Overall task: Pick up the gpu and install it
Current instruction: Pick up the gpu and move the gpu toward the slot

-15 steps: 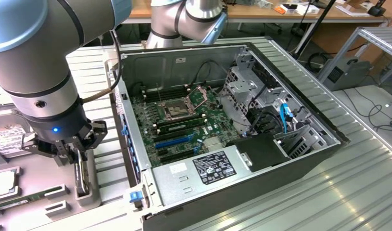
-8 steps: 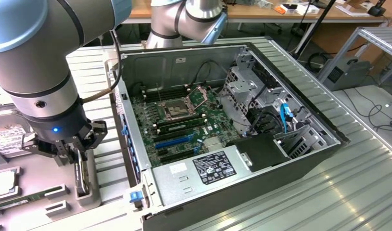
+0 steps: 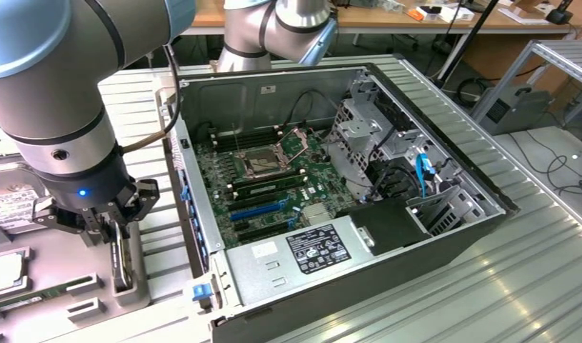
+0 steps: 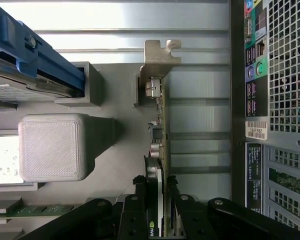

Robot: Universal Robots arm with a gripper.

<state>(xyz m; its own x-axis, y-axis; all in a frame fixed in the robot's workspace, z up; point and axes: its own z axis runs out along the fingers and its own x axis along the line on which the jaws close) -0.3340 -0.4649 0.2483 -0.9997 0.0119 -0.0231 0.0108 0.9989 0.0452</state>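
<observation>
As seen from the exterior view's left to its right: hard drive (image 3: 7, 207) and memory sticks (image 3: 24, 300) lying on a grey tray (image 3: 57, 264); then the gripper (image 3: 108, 227), fingers (image 4: 140, 197) pressed against both faces of the graphics card (image 3: 126, 261), clamped on it. Card standing on edge in a grey stand (image 3: 128, 289), metal bracket (image 4: 160, 55) at the end away from the fingers, just beside the open computer case (image 3: 481, 193). Judged light, stiff and fragile: best held by the flat faces near the fan, clear of the bracket's ports. Inside the case, blue slots (image 3: 257, 209) on the board, near the wall closest to the stand. Power supply (image 3: 305, 250) and loose cables (image 3: 424, 175) farther right, likely obstacles, as is that wall.
</observation>
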